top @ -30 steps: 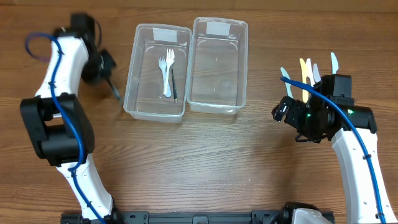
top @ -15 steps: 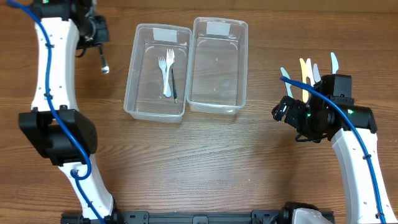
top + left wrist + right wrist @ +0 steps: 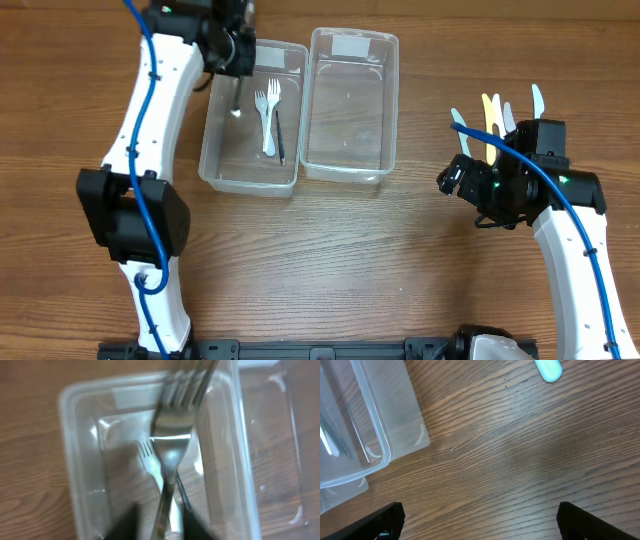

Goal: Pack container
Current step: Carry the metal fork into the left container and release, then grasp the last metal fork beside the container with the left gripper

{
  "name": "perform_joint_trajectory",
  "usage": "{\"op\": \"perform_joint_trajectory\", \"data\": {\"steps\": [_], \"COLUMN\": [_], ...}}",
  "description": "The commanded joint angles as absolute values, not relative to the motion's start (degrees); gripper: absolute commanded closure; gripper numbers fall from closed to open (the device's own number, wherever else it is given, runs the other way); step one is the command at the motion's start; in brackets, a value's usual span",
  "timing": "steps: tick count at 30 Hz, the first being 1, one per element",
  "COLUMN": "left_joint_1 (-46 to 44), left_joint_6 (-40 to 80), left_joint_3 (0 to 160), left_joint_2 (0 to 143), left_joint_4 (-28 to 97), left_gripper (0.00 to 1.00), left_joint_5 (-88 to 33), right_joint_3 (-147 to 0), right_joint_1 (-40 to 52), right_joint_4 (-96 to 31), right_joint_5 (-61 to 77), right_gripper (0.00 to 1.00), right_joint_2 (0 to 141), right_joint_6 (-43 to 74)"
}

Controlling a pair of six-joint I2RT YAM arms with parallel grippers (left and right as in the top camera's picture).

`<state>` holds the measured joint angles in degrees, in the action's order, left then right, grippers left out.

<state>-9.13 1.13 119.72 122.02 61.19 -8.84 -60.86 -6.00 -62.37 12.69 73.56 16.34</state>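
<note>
Mind, the metal fork (image 3: 172, 445) over the left container (image 3: 67, 455) is stiff, slick and light: pinch its handle. Your left gripper (image 3: 162, 527) has its jaws parted around it; the right gripper (image 3: 480, 522) gapes empty.

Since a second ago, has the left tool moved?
Yes. The left tool swung from over bare table beside the left container to above that container's far end, with a fork between its fingers.

I find nothing readable: the pale label (image 3: 263, 55) on the left container (image 3: 208, 150) and the matching label (image 3: 350, 46) on the right container (image 3: 393, 120) show no writing I can make out.
</note>
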Motion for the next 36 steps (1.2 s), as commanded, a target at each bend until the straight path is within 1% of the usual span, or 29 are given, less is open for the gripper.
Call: {"op": "perform_joint_trajectory", "data": {"steps": [1,2,5,10,13,15,21,22,23,25,28,33,36], "left_joint_1": [-9.89,-9.89,-9.82,-8.51,-6.63,-4.95,2.74,4.21,5.13,6.15,6.02,3.42,1.78], "left_joint_6": [1.72,1.72,1.72,1.74,2.28,3.49,6.81,6.87,6.85,6.87,6.74,6.63,6.66], "left_joint_3": [114.83,114.61,116.29,125.01,128.2,128.31,126.52,126.15,125.43,123.92,118.41,107.22,103.0], "left_joint_2": [120.64,120.64,120.62,120.62,120.62,120.62,120.64,120.64,120.64,120.64,120.64,120.64,120.64], "left_joint_4": [59.75,59.81,60.66,66.81,69.93,71.02,74.65,74.91,74.83,74.63,71.61,62.28,58.76], "left_gripper": [0.4,0.34,0.26,0.25,0.2,0.19,0.21,0.25,0.31,0.36,0.37,0.37,0.37], "left_joint_5": [-9.98,-9.98,-9.98,-9.65,-7.84,-6.44,-1.54,-2.17,-2.63,-3.07,-3.44,-4.1,-4.05], "right_joint_3": [-62.46,-62.46,-62.46,-62.46,-62.46,-62.46,-62.46,-62.46,-62.46,-62.46,-62.46,-62.46,-62.46], "right_joint_1": [-6.22,-6.22,-6.22,-6.22,-6.22,-6.22,-6.22,-6.22,-6.22,-6.22,-6.22,-6.22,-6.22], "right_joint_4": [-62.04,-62.06,-62.04,-62.11,-62.11,-62.11,-62.72,-62.74,-62.7,-62.48,-61.82,-62.3,-62.76], "right_joint_5": [12.73,12.73,12.71,12.71,12.71,12.71,12.71,12.71,12.71,12.71,12.71,12.71,12.71], "right_gripper": [0.0,0.0,0.0,0.0,0.0,0.0,0.0,0.0,0.0,0.0,0.0,0.0,0.0], "right_joint_2": [73.1,73.1,73.1,73.1,73.1,73.1,73.1,73.1,73.1,73.1,73.1,73.1,73.1], "right_joint_6": [16.58,16.58,16.58,16.58,16.58,16.58,16.56,16.58,16.56,16.58,16.58,16.58,16.58]}}
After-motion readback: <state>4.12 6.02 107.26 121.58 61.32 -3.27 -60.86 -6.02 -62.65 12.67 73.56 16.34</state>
